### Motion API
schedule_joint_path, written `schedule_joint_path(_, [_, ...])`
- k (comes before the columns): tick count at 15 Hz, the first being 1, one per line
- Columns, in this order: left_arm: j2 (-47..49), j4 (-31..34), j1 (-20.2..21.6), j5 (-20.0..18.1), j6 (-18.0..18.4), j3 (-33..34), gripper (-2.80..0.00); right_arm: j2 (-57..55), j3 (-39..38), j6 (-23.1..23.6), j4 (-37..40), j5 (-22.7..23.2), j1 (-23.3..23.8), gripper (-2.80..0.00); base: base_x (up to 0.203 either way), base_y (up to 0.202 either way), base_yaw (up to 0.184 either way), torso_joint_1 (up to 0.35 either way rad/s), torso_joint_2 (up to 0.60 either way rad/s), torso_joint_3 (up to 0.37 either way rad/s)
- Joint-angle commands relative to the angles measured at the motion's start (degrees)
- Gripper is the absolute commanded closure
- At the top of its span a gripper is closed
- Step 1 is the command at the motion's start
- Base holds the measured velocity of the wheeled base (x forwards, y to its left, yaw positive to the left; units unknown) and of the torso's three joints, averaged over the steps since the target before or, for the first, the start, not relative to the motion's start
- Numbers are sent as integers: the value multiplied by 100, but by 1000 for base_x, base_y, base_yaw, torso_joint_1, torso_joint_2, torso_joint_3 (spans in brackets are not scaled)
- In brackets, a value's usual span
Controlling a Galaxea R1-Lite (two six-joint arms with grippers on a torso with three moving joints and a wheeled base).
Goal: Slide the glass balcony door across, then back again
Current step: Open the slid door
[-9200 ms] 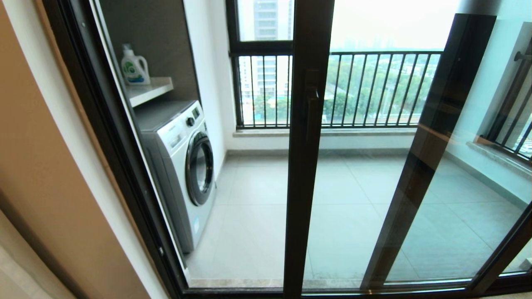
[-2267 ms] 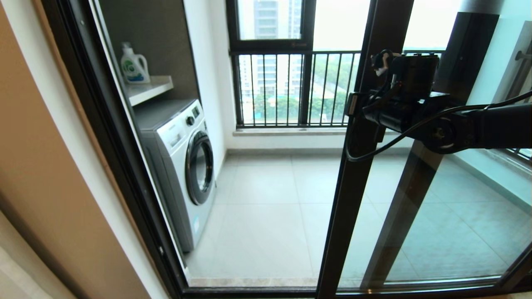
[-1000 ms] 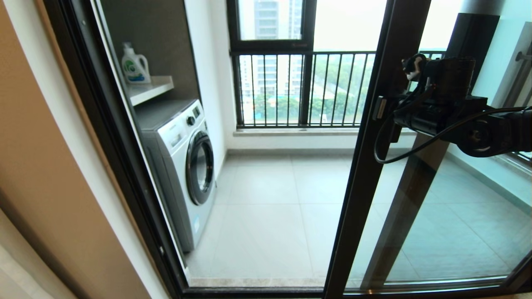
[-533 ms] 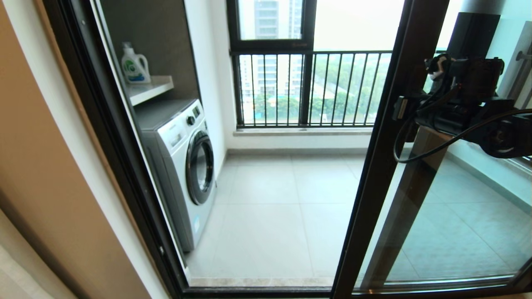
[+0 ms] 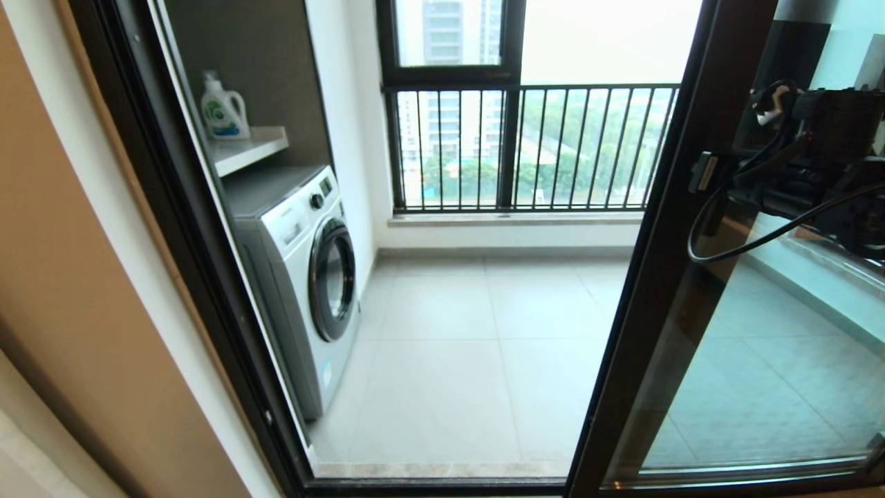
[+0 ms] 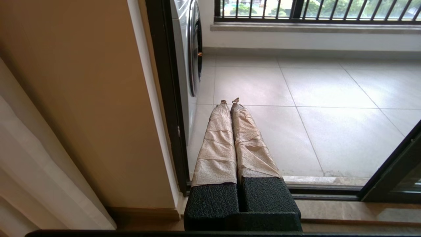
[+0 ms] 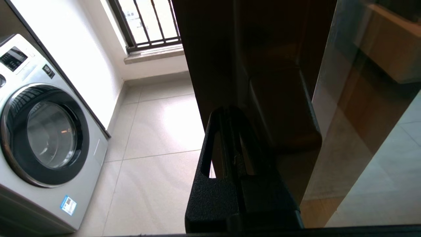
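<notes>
The glass balcony door [image 5: 664,263] stands far to the right, its dark brown upright leaning across the head view, with clear glass [image 5: 760,360] beyond it. My right gripper [image 5: 700,173] is at mid-height against that upright. In the right wrist view the gripper [image 7: 228,115] is shut, its fingers together and pressed to the frame [image 7: 210,49] beside the dark handle [image 7: 286,108], with nothing between them. My left gripper [image 6: 229,100] hangs low near the door's left jamb, shut and empty, its fingers wrapped in tan tape.
A white washing machine [image 5: 304,277] stands at the left of the balcony under a shelf with a detergent bottle [image 5: 222,111]. The black-framed window with railing bars [image 5: 525,145] lies behind. The outer door frame [image 5: 180,228] borders the wide opening onto the tiled floor [image 5: 470,346].
The door's upright has slid steadily to the right with my right gripper against it, so the opening has widened. The left arm has not moved.
</notes>
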State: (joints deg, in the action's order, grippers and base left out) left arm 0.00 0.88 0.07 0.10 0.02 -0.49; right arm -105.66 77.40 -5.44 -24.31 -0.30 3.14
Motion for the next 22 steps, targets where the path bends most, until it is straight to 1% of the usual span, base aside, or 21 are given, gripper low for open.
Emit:
schedule_joint_path(1, [9,0,1,-1,-1,-4,0,8,12,94,-13,50,174,0,0,0,0,0,0,0])
schedule_joint_path(4, [9,0,1,-1,-2,-3,0,-12,-1,131,-13,207,375,0,0,0,0,0,0,0])
schedule_joint_path(10, [9,0,1,-1,0,-4,0,-122,12,148,-13,320,739,0,0,0,0,0,0,0])
schedule_joint_path(12, [9,0,1,-1,-2,-1,0,-131,-5,175,-13,431,839,0,0,0,0,0,0,0])
schedule_joint_path(22, [9,0,1,-1,2,2,0,-156,68,308,-13,630,1183,0,0,0,0,0,0,0])
